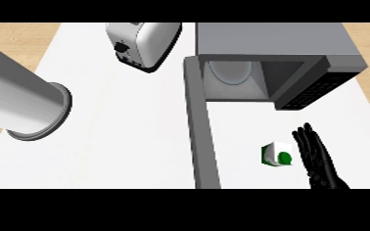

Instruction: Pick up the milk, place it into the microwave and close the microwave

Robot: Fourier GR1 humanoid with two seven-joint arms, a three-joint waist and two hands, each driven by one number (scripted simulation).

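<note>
The milk (276, 155) is a small white carton with green markings, standing on the white counter in front of the microwave. My right hand (316, 157) is just to its right, fingers straight and pointing away from me, a narrow gap between it and the carton. The grey microwave (278, 44) sits at the back right with its cavity open and a round glass plate (231, 72) inside. Its door (202, 127) swings out towards me, left of the milk. A grey cylinder with a round base stands at the left side; my left hand is out of view.
A silver and black toaster (142, 45) stands at the back, left of the microwave. The white counter (123, 142) stretches between the grey cylinder and the open door. Wooden floor (25, 34) shows past the counter's far corners.
</note>
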